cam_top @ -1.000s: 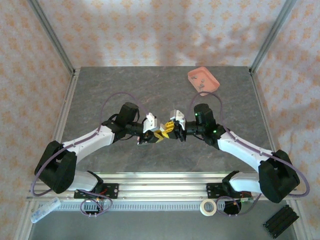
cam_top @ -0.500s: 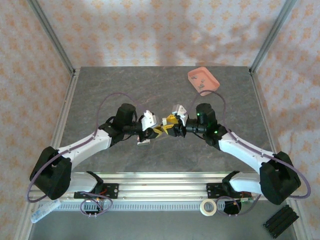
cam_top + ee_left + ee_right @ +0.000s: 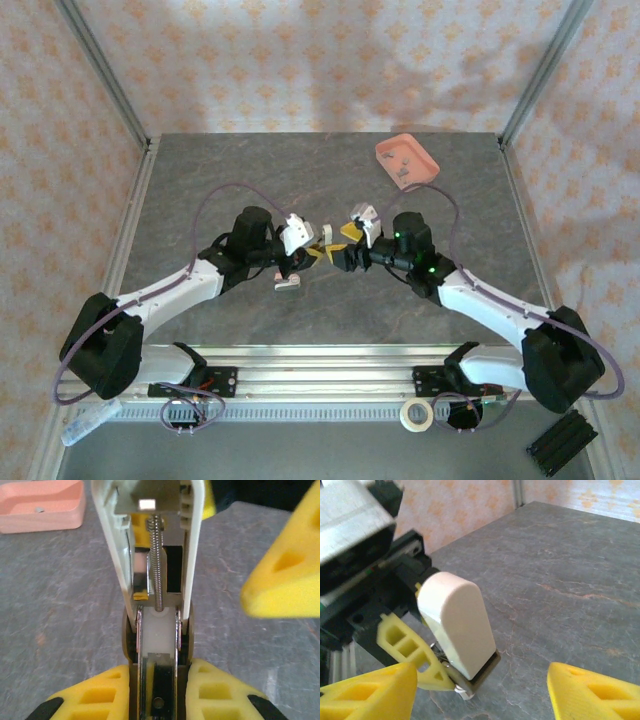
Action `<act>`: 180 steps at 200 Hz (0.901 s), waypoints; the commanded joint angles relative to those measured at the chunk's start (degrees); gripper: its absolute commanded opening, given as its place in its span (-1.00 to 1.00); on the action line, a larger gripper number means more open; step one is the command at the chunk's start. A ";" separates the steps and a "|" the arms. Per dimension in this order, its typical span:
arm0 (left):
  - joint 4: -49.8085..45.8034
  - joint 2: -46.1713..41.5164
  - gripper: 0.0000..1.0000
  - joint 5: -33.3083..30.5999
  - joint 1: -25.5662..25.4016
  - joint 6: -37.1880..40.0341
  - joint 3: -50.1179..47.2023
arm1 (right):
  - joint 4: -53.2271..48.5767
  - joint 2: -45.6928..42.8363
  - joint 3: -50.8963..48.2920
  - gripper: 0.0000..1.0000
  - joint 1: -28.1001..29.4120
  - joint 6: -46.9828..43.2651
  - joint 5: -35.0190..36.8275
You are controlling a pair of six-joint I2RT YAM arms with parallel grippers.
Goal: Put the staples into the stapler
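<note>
The left jaws are closed tight on the hinge end of the small white plastic stapler (image 3: 158,630), with their yellow foam fingers (image 3: 100,700) pressing it from both sides. I think they grip it there so that the rounded white lid (image 3: 457,625) can stand up and the metal channel with its thin spring (image 3: 158,565) is open for loading. The right jaws stand wide apart and hold nothing. One yellow finger (image 3: 367,692) is on each side of the raised lid and neither touches it.

The tiny silvery-grey staples (image 3: 403,170) lie in the shallow salmon-pink plastic tray (image 3: 422,152) at the far right corner of the grey stone-patterned desk (image 3: 200,190), well apart from the stapler. The desk between looks free, so the right arm probably has an easy way there. The difficulty, in my opinion, is that the two arms are very near each other. A roll of tape (image 3: 416,414) lies at the near rail, out of the way
</note>
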 commanded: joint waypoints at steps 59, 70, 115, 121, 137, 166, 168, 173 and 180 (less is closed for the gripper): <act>1.56 4.87 -0.79 -34.02 -5.85 -34.21 1.93 | -19.38 -6.78 4.29 0.42 0.04 23.11 29.93; -0.95 6.34 -0.78 -36.85 -6.93 -37.32 3.26 | -21.63 -6.52 4.71 0.41 0.00 24.79 31.68; -7.73 12.78 -0.83 -45.80 -10.89 -47.15 8.12 | -23.95 -5.32 4.19 0.39 -0.07 29.12 32.98; -8.32 13.61 -0.82 -46.54 -11.40 -47.74 8.63 | -23.94 -5.28 3.90 0.39 -0.07 29.41 32.95; -9.81 15.32 -0.82 -49.97 -12.69 -49.80 9.85 | -23.64 -5.52 2.86 0.38 -0.07 30.07 33.13; -13.62 18.63 -0.82 -52.58 -13.82 -52.96 12.84 | -23.48 -6.92 1.08 0.38 -0.05 30.67 33.91; -13.80 18.82 -0.82 -52.53 -13.88 -53.02 13.05 | -23.52 -7.01 0.99 0.38 -0.07 30.70 33.95; -14.10 19.54 -0.82 -52.35 -13.99 -53.19 13.53 | -23.60 -7.31 0.86 0.38 -0.06 30.65 34.02; -14.41 20.41 -0.82 -52.00 -14.16 -53.65 14.03 | -23.70 -7.62 0.68 0.38 -0.07 30.63 34.14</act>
